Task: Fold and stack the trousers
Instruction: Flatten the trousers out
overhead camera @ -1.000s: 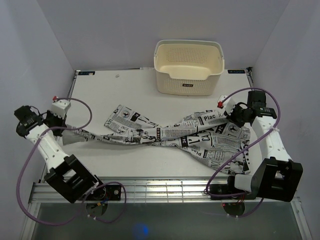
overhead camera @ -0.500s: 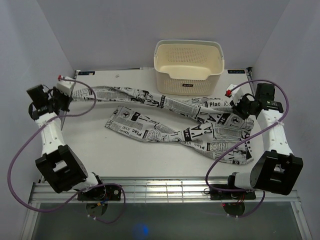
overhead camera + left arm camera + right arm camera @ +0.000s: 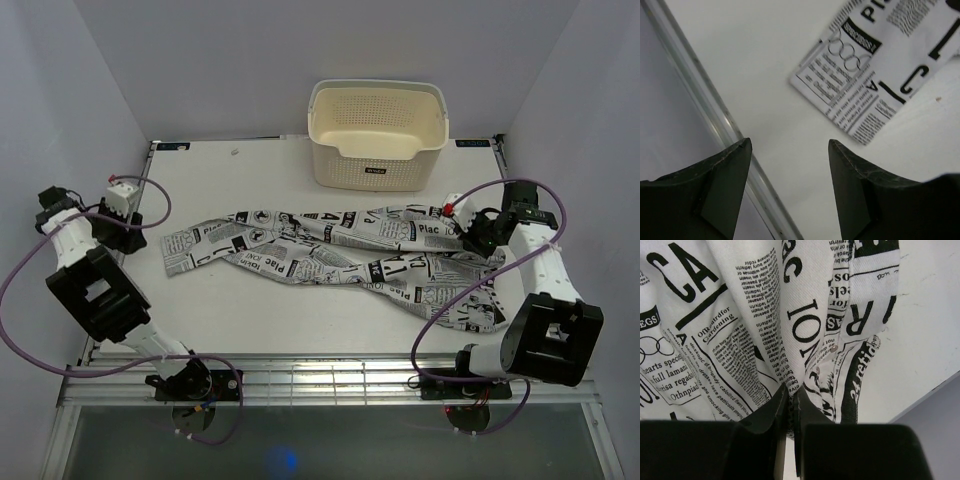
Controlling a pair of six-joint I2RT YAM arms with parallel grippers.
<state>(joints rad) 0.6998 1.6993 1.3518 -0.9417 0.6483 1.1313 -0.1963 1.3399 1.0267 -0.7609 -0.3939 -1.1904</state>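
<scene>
White trousers tight inside right tool, apart from left tool.

You have soft white cloth trousers printed all over in black newspaper text and pictures (some letters large and bold, some columns fine), a cream perforated plastic basket, and a plain white table.
</scene>
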